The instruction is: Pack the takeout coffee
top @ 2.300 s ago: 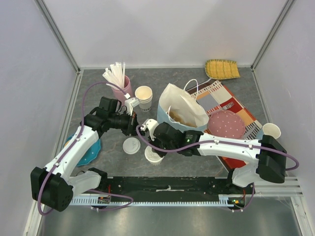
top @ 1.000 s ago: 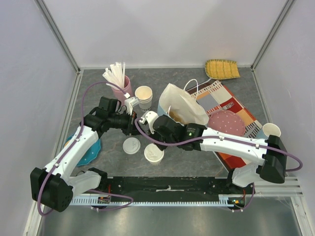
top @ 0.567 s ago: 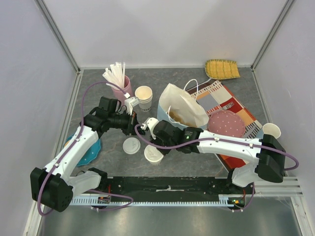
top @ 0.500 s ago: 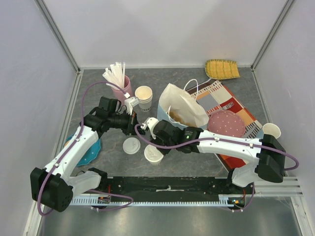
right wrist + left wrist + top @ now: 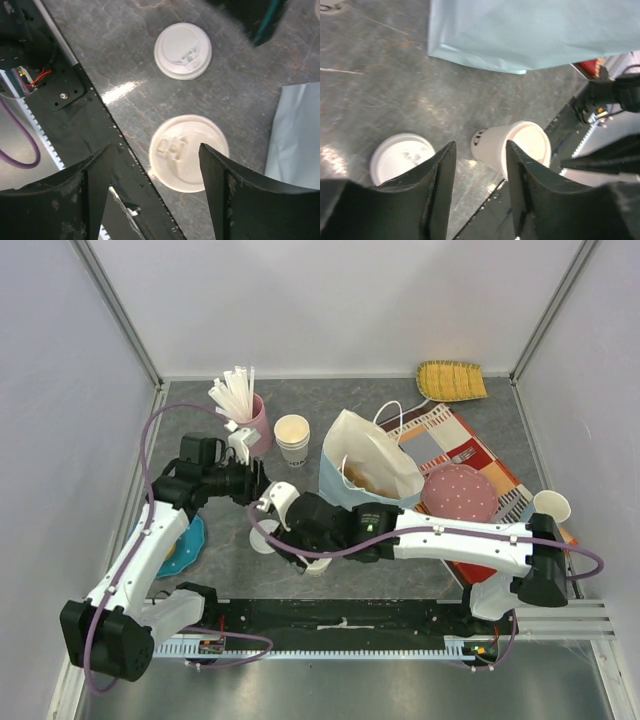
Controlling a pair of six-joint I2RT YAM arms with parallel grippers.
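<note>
The takeout coffee (image 5: 189, 152), a white paper cup with a white lid, stands on the grey table near the front rail. Seen from above, it sits just below and between the spread fingers of my right gripper (image 5: 155, 150), which is open and holds nothing. The top view shows the right gripper (image 5: 292, 536) hiding most of the cup. My left gripper (image 5: 479, 165) is open and empty, hovering back from the coffee (image 5: 512, 147). A loose flat lid (image 5: 182, 50) lies beside the cup. The pale blue paper bag (image 5: 368, 465) stands open behind.
Stacked lidless cups (image 5: 292, 435) and a pink cup of straws (image 5: 245, 410) stand at the back left. A blue plate (image 5: 185, 545) lies under the left arm. A pink plate (image 5: 460, 490), a placemat, a white cup (image 5: 551, 505) and a yellow basket (image 5: 450, 380) are on the right.
Both grippers have gone from shut to open. The right gripper moved up and slightly left over the capped cup. The left arm pulled back toward the left.
</note>
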